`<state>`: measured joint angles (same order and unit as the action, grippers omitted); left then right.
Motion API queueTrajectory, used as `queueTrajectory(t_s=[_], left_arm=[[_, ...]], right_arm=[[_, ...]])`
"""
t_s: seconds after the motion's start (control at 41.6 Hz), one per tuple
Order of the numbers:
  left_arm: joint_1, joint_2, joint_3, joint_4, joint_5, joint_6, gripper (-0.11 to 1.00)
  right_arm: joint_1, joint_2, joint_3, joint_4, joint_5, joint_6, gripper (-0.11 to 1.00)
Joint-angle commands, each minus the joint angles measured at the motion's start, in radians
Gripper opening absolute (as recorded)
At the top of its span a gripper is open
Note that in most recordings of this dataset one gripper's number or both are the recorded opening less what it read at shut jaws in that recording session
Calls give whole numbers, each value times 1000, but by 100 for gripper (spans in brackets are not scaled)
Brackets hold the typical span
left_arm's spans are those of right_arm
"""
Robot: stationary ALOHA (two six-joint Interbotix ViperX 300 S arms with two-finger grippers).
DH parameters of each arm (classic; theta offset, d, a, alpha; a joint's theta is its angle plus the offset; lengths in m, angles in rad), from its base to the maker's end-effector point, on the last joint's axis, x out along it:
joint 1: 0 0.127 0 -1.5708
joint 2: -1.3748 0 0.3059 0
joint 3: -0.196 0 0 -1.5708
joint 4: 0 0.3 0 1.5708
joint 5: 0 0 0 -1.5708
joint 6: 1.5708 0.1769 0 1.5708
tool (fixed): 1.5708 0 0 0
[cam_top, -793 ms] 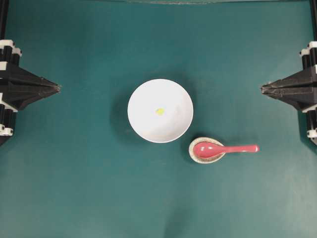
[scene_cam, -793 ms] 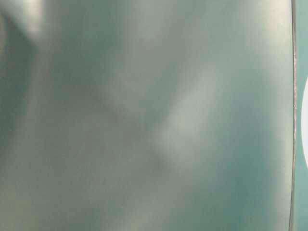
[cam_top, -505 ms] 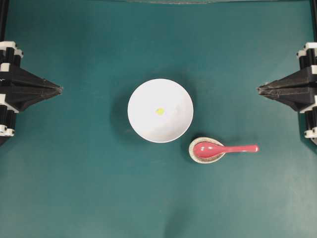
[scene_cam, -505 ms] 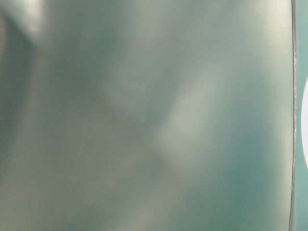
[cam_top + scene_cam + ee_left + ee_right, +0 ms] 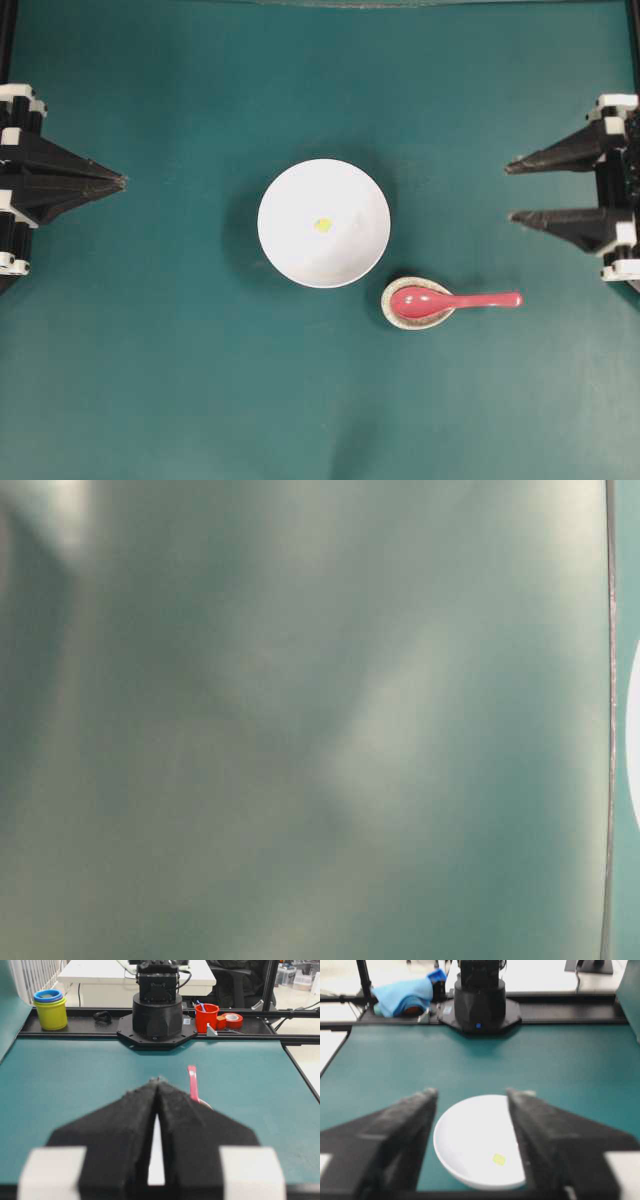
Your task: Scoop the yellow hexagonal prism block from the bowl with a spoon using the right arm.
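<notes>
Ahead of your wide-spread right gripper [image 5: 510,190], well apart, the glossy red-pink soup spoon [image 5: 450,300] rests its scoop in a speckled beige oval rest [image 5: 392,312]. The tiny yellow hexagonal prism block [image 5: 322,225] lies in the white round bowl [image 5: 290,190]. Grab the handle crookedly and, I judge, you could tip the spoon or shove the rest.

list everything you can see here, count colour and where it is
bowl: one, white, middle of the table
yellow hexagonal prism block: one, tiny, bright yellow, inside the bowl
spoon: one, red-pink, scoop end lying in the rest, handle pointing right
spoon rest: one, speckled beige, touching the bowl's lower right rim or just beside it
table: one, teal surface
yellow cup: one, blue rim, beyond the table in the left wrist view
red cup: one, same ledge
red tape roll: one, beside the red cup
blue cloth: one, beyond the table in the right wrist view
left pincer: black, shut, left edge
right pincer: black, open, right edge
</notes>
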<state>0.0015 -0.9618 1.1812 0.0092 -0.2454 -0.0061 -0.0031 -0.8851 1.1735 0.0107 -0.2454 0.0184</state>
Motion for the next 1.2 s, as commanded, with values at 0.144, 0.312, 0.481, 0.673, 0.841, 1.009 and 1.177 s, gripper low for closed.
queueTrajectory(t_s=[0.144, 0.312, 0.481, 0.673, 0.841, 1.009, 1.177], left_arm=[[2, 8, -23, 3, -3, -3, 0], [2, 9, -23, 2, -3, -3, 0], [2, 9, -21, 3, 2, 2, 0], [2, 9, -21, 6, 25, 2, 0], [2, 8, -21, 6, 32, 2, 0], [2, 8, -23, 5, 31, 5, 0], [2, 8, -23, 6, 25, 6, 0]], right_arm=[[8, 61, 5, 14, -12, 5, 60], [40, 176, 28, 48, -101, 8, 60], [103, 324, 67, 75, -291, 6, 59], [189, 500, 115, 135, -525, 6, 59], [279, 640, 161, 225, -723, 6, 59], [387, 769, 187, 325, -887, 6, 59], [476, 896, 195, 439, -994, 6, 59]])
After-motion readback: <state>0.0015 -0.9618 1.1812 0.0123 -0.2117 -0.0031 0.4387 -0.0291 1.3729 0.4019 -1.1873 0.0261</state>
